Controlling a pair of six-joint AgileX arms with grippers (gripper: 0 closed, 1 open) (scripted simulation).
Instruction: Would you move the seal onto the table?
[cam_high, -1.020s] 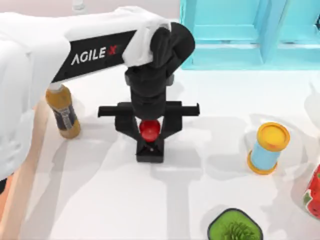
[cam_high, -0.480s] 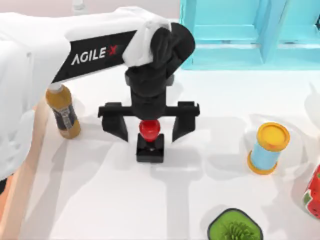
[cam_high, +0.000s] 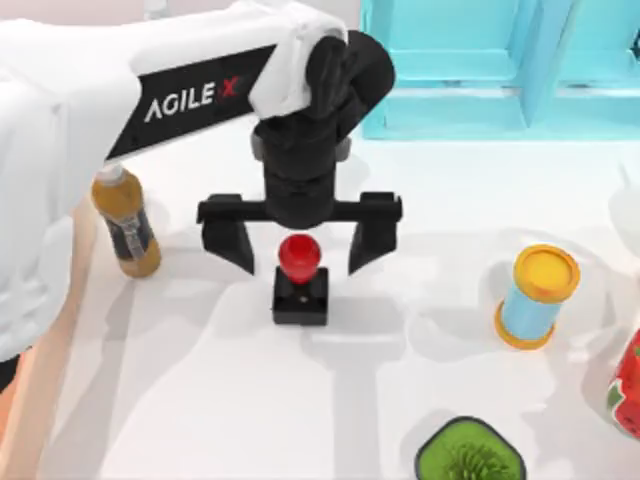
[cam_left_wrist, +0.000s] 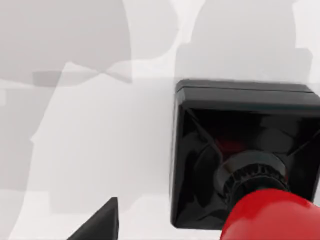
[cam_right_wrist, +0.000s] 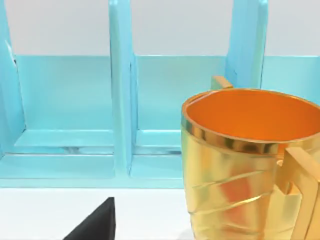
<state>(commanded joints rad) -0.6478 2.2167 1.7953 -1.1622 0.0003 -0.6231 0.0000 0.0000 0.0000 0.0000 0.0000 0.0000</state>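
Note:
The seal, a black square block with a glossy red ball knob, stands upright on the white table a little left of centre. My left gripper hovers right over the knob, open, with its two black fingers spread wide on either side and touching nothing. The left wrist view looks down on the seal's base and red knob, with one fingertip off to the side. My right arm is parked out at the right, facing the shelf.
An orange-juice bottle stands left of the seal near the wooden tray's rim. A yellow-capped blue container, a strawberry-print container and a green plant pot sit to the right. A turquoise shelf lines the back, with a gold cup before it.
My left gripper was shut on the seal's red knob a second ago. It has opened, let go and lifted slightly, and the seal stays standing on the table.

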